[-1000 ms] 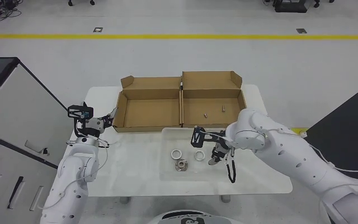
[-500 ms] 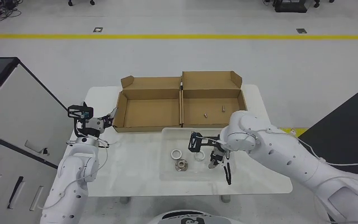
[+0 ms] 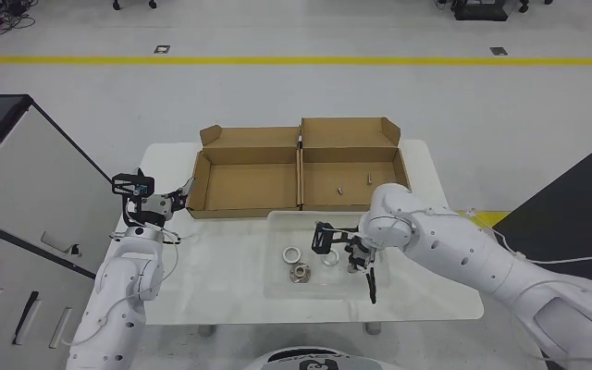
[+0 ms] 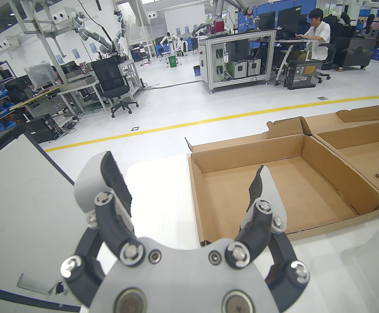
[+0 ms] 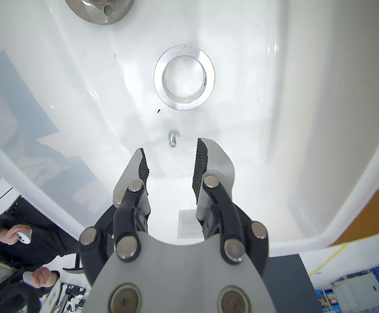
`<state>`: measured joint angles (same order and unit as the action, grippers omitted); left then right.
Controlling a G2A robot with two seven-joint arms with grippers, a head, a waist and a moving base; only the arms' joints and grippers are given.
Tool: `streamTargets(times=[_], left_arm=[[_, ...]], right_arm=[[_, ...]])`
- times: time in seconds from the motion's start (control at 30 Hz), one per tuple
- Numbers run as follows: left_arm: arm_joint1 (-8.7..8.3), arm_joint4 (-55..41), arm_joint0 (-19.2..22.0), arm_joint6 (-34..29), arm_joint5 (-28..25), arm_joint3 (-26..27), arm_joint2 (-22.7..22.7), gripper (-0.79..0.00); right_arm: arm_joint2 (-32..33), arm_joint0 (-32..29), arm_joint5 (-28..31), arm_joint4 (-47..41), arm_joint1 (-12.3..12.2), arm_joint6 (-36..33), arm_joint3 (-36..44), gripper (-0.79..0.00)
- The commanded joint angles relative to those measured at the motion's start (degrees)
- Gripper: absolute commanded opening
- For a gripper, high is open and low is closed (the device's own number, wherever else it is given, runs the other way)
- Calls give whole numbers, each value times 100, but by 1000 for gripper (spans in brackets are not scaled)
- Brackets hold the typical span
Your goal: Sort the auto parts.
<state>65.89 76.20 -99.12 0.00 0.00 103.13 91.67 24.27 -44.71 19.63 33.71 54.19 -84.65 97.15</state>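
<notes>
Inside the white tray (image 5: 311,118) on the counter (image 3: 222,277), the right gripper (image 5: 173,148) hangs with fingers spread just short of a small bolt (image 5: 172,138), with a metal ring (image 5: 184,77) and a flanged part (image 5: 99,9) beyond, while the left gripper (image 4: 185,172), fingers spread and empty, hovers beside the open cardboard box (image 4: 296,189).

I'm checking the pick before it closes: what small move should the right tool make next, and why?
Probably ease the open right tool forward and down until the small silver bolt sits between its fingers. The bolt lies on the floor of the white plastic tray just beyond the fingertips, in line with the gap, apart from the silver metal ring farther on.
</notes>
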Motion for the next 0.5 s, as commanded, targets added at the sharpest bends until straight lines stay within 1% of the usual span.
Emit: streamTargets(times=[0.0, 0.1, 0.47], left_arm=[[0, 0, 0, 0, 0, 0, 0, 0], [0, 0, 0, 0, 0, 0, 0, 0], [0, 0, 0, 0, 0, 0, 0, 0]], right_arm=[[-116, 57, -20, -16, 32, -20, -69, -419], [-266, 161, -44, -79, 84, -44, -184, -422], [-652, 476, 48, -356, 236, 48, -608, -499]])
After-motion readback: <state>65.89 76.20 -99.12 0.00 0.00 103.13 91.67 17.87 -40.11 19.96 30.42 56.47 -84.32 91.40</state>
